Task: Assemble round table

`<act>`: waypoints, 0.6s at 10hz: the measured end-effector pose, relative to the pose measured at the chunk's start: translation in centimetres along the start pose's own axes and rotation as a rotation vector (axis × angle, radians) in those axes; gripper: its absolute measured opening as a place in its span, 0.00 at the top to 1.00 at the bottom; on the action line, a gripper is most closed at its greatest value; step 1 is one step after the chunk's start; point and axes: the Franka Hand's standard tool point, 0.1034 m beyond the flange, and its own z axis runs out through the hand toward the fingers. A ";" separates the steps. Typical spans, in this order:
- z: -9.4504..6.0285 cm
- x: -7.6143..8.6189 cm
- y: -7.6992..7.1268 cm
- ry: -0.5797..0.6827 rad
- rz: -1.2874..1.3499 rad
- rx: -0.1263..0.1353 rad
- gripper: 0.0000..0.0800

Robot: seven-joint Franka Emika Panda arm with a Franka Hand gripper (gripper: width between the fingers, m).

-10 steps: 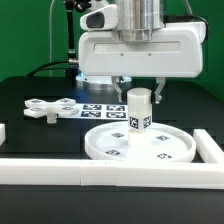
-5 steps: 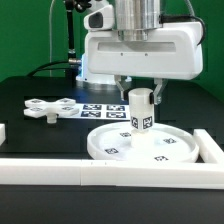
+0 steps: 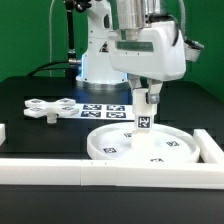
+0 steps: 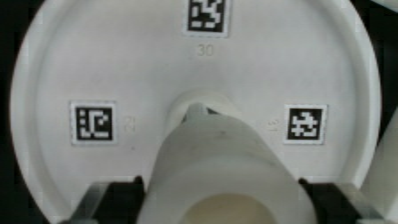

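The large rimmed round disc point(image 3: 115, 146) lies flat on the black table, tags facing up. The short cylindrical leg point(image 3: 142, 115) stands upright at the disc's middle. My gripper point(image 3: 143, 100) comes straight down over the leg and is shut on its upper part. In the wrist view the leg point(image 4: 222, 150) fills the space between the dark fingers point(image 4: 121, 200) of the gripper point(image 4: 228, 205), with the disc point(image 4: 125, 60) beneath. The flat cross-shaped lobed base point(image 3: 48, 107) lies apart at the exterior view's left.
The marker board point(image 3: 100, 110) lies behind the disc. White border rails run along the front point(image 3: 90, 171), the exterior view's right point(image 3: 211, 150) and left point(image 3: 3, 132). The robot's base point(image 3: 95, 60) stands at the back.
My hand has turned about its vertical axis while still over the leg. The leg, disc and base stay in the same places.
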 end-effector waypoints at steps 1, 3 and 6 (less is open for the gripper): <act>0.1 -0.3 -0.1 -0.013 0.126 0.007 0.49; 0.1 -0.8 -0.3 -0.021 0.222 0.010 0.49; 0.1 -0.9 -0.3 -0.041 0.310 0.016 0.39</act>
